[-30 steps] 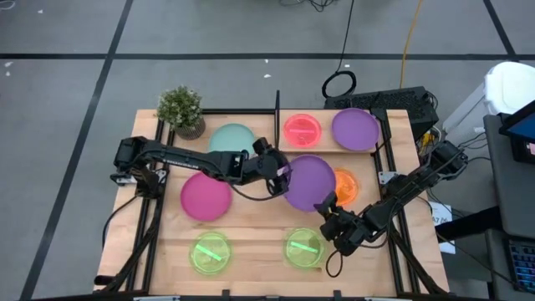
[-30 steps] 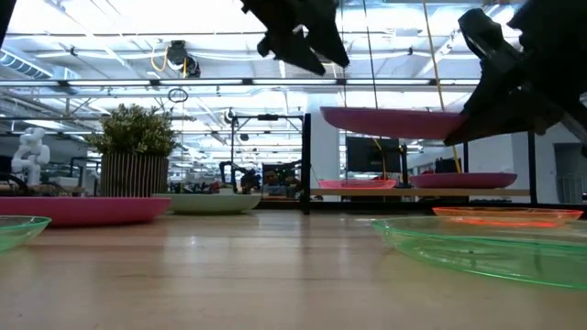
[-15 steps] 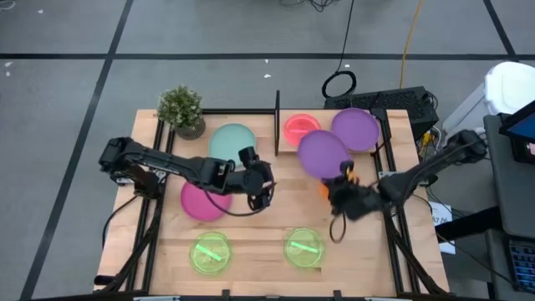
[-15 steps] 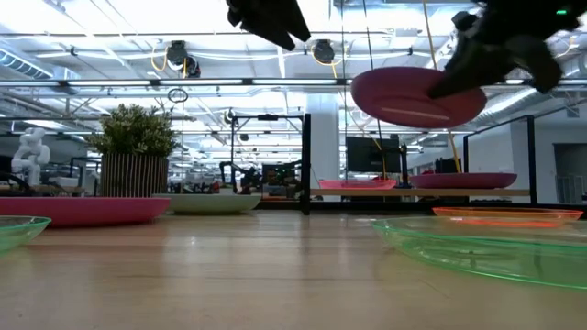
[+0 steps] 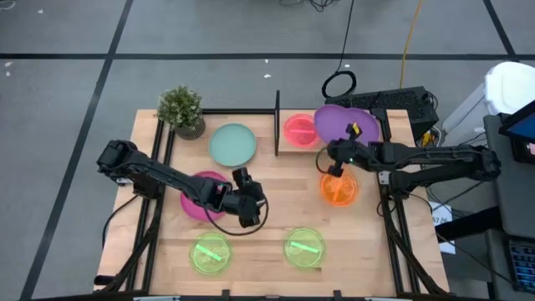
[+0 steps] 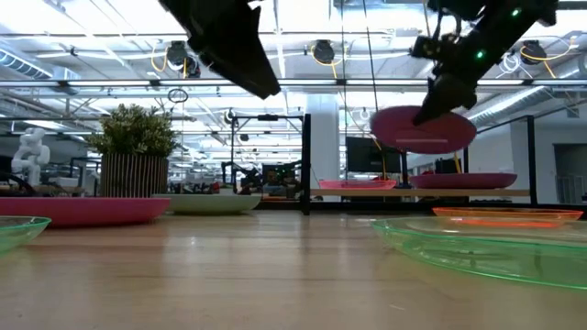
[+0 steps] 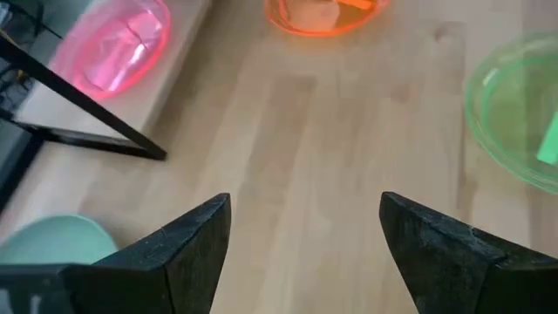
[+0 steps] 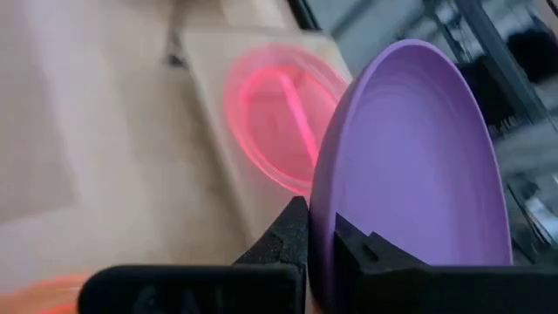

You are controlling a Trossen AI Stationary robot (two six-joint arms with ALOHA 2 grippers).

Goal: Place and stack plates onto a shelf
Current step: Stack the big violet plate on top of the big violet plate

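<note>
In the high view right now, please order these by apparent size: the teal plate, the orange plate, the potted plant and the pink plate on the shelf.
1. Teal plate, clearly the largest.
2. Potted plant, foliage included.
3. Orange plate and pink plate: they look about alike, and the right arm covers part of the orange one, so I will not rank them.

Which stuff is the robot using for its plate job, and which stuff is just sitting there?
For the job: purple plastic plate in the right gripper; pink see-through plate on the light wooden shelf; orange, teal, magenta and green plates.

Just sitting: small potted plant.
</note>
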